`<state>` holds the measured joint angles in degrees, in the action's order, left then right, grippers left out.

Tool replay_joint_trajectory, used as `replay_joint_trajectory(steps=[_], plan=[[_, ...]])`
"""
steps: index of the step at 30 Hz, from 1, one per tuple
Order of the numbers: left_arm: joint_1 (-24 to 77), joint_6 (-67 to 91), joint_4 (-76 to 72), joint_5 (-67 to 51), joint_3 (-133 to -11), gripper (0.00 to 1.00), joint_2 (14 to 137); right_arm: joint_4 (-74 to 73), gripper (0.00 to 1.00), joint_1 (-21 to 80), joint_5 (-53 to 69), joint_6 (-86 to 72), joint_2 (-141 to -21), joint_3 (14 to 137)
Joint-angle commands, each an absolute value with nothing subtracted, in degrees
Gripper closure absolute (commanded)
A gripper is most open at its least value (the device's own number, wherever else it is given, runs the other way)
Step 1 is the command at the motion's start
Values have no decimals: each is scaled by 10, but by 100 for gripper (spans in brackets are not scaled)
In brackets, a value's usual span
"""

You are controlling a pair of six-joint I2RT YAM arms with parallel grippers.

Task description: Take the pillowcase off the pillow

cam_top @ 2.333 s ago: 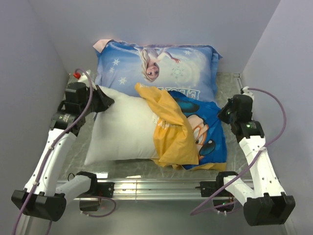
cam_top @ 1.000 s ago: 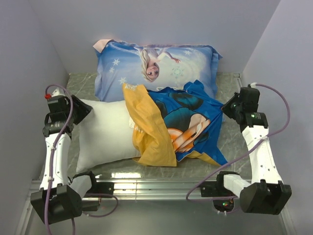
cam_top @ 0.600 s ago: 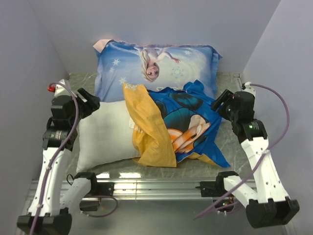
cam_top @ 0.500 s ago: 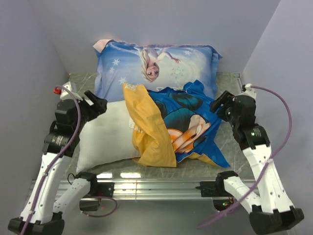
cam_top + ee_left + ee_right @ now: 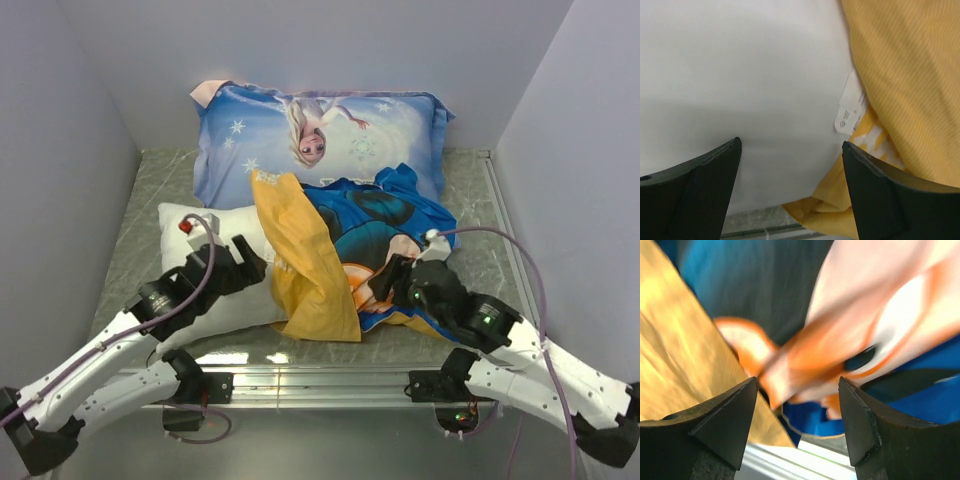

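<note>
Grey marbled bench (image 5: 150, 190) carries the plump white pillow (image 5: 235, 225), long axis left to right, its right part under the yellow-orange Mickey-printed fabric pillowcase (image 5: 300, 270). We see the left gripper (image 5: 253, 262) spread over bare pillow just left of the yellow edge, and the right gripper (image 5: 385, 278) spread over the print

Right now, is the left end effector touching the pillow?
Cannot tell. The left wrist view shows the open left end effector framing the pillow; neither contact nor gap is plain.
</note>
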<state>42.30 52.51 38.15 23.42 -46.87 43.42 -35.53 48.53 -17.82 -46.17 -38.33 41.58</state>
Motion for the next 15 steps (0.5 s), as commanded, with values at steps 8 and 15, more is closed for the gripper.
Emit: replay_joint_trajectory(steps=[8, 15], plan=[[594, 684, 439, 352, -411, 10, 467, -340, 23, 607, -281, -580, -424, 348], [598, 688, 361, 405, -363, 21, 483, -179, 23, 607, -304, -575, -437, 274]])
